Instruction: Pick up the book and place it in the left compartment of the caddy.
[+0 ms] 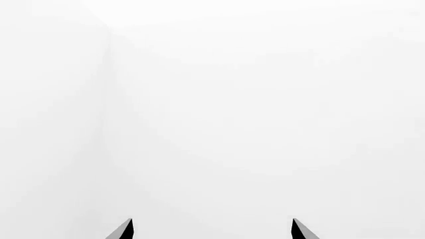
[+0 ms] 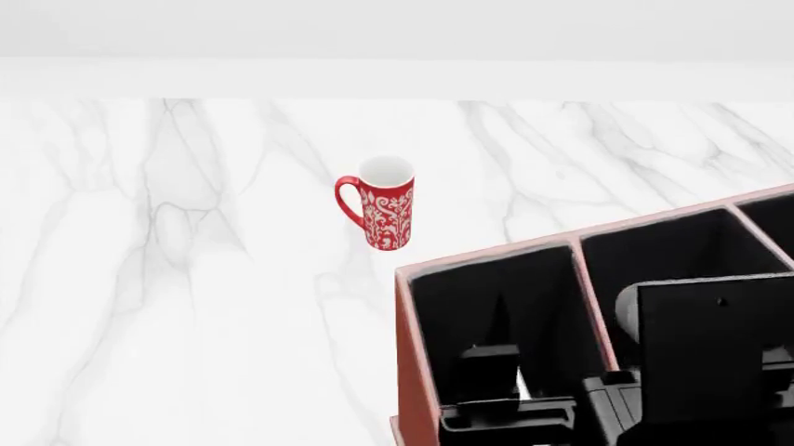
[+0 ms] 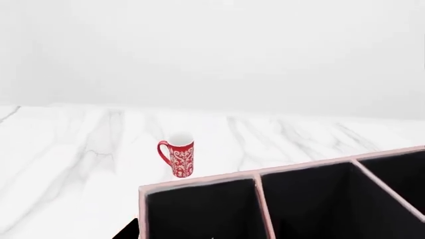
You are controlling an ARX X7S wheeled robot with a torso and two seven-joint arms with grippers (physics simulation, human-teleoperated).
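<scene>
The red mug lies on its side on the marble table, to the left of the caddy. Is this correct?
Not quite. The mug stands upright, its open mouth facing up and its handle at the side, as the head view shows. The rest holds: it is on the marble table, left of the caddy and beyond its near corner.

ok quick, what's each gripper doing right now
left gripper: open, holding nothing
right gripper: looks open, only one fingertip shows, nothing held

A white marble counter [image 2: 186, 279] with grey veins fills the frame; a plain white wall [image 2: 397, 28] runs along the top.
</scene>
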